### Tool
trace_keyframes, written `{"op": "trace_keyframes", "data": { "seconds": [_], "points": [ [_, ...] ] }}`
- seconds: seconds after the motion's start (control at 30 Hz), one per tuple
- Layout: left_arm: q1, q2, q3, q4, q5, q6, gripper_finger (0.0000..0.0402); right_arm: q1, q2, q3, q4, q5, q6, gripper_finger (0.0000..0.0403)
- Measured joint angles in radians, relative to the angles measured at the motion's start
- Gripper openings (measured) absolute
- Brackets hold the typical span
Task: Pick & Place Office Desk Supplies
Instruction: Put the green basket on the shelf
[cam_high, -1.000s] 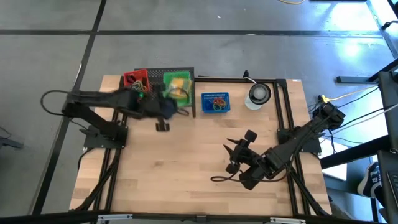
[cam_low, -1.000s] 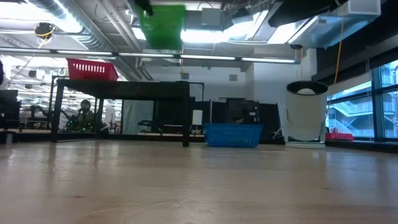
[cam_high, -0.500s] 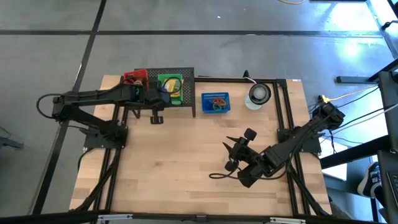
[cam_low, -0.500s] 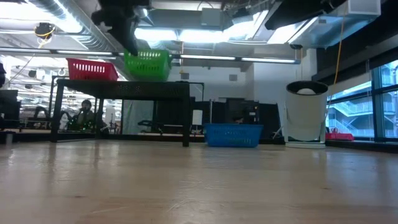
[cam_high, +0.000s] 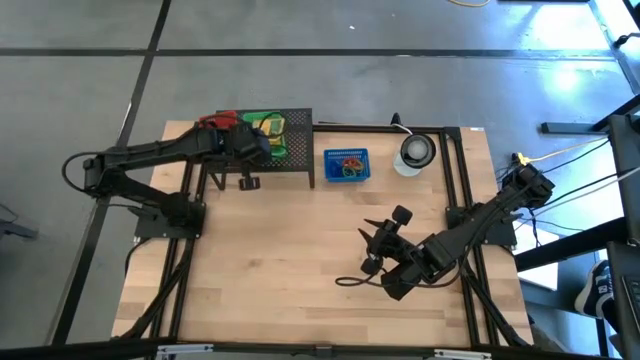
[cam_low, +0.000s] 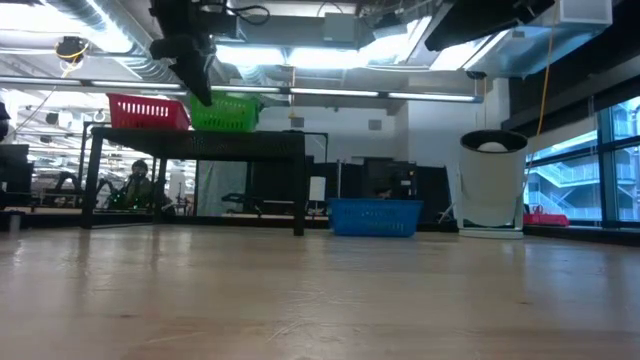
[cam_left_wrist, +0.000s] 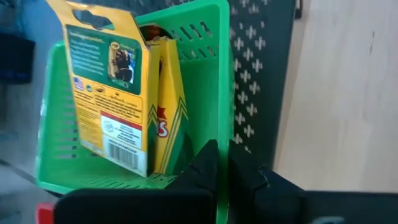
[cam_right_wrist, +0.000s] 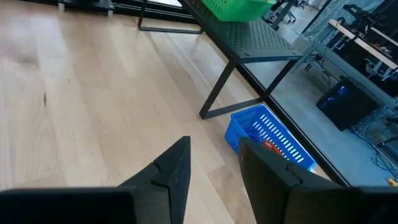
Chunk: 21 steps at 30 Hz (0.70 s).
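**Green basket back on the rack**

Since a second ago my left tool (cam_left_wrist: 216, 163) has brought the green basket (cam_high: 268, 135) down from above onto the black rack (cam_high: 295, 150), beside the red basket (cam_low: 147, 111). Its fingers are pinching the basket's wall. Two yellow-green boxes (cam_left_wrist: 127, 93) stand inside. My right tool (cam_right_wrist: 211, 165) waits spread, empty, over mid-counter; the blue basket (cam_high: 346, 165) sits by the rack.

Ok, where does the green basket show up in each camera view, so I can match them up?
High view: green basket on the black shelf, upper left of centre.
Low view: on the shelf top, beside the red basket.
Left wrist view: fills the left half, left gripper shut on its wall.
Right wrist view: only its lower part, at the top edge.
Shared landmark: the black shelf.
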Motion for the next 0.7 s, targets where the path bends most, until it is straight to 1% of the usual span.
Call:
{"op": "trace_keyframes", "data": {
  "seconds": [0.13, 0.47, 0.7],
  "points": [
    [0.009, 0.0, 0.0, -0.034, 0.005, -0.001, 0.001, 0.0, 0.0, 0.0, 0.0, -0.02, 0.001, 0.0135],
    [0.01, 0.0, 0.0, -0.039, 0.001, -0.012, 0.0015, 0.0, 0.0, 0.0, 0.0, -0.022, -0.002, 0.0135],
    [0.01, 0.0, 0.0, -0.047, -0.041, -0.035, 0.0033, 0.0, 0.0, 0.0, 0.0, -0.022, -0.003, 0.0135]
  ]
}}
